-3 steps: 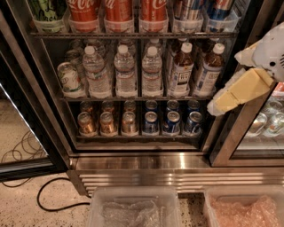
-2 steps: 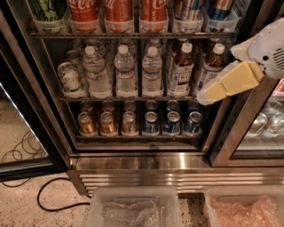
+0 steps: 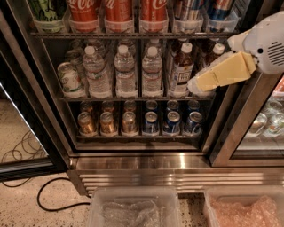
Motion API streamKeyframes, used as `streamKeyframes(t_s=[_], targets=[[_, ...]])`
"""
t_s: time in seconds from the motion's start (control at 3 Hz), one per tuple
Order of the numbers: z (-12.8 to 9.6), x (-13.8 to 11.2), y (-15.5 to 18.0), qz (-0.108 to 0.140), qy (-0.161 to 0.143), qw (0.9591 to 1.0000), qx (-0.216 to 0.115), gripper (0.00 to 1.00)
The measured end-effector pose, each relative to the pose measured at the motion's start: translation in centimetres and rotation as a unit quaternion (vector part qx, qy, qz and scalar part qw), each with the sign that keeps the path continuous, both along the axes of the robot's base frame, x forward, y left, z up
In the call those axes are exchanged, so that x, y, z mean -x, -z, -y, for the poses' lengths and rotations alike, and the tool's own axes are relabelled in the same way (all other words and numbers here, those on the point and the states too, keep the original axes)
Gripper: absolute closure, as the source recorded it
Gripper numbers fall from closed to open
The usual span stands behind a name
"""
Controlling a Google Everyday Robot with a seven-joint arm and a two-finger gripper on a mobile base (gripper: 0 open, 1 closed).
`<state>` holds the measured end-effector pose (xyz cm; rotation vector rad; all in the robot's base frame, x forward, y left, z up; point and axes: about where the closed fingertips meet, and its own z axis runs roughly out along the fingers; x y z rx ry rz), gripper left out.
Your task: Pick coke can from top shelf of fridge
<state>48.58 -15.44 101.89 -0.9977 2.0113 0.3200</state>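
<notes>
Three red coke cans (image 3: 84, 12) (image 3: 118, 11) (image 3: 154, 11) stand side by side in clear trays on the top shelf (image 3: 133, 35) of the fridge (image 3: 133, 162); their tops are cut off by the frame's upper edge. My gripper (image 3: 198, 84), yellow on a white arm, reaches in from the right. It hangs in front of the water-bottle rack, below and to the right of the coke cans, and holds nothing that I can see.
A green-and-white can (image 3: 48, 13) stands left of the cokes and blue-silver cans (image 3: 202, 9) right of them. Water bottles (image 3: 125, 71), brown bottles and a can fill the middle rack, gold cans (image 3: 108, 123) and blue cans (image 3: 172, 123) the lower one. The open door (image 3: 26, 133) stands left. Plastic bins (image 3: 133, 208) and a cable (image 3: 49, 199) lie on the floor.
My gripper has moved left and a little up, from the fridge's right frame to in front of the rightmost bottles. The cans and bottles have not moved.
</notes>
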Motion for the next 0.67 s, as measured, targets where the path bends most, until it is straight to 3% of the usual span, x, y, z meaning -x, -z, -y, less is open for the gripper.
streamKeyframes(t_s=[0.33,0.67], targets=[[-2.0,0.2,-0.9,0.022,-0.012,0.9991,-0.033,0.00],[-5.3,0.2,-2.1,0.044,-0.019,0.9954,-0.083,0.00]])
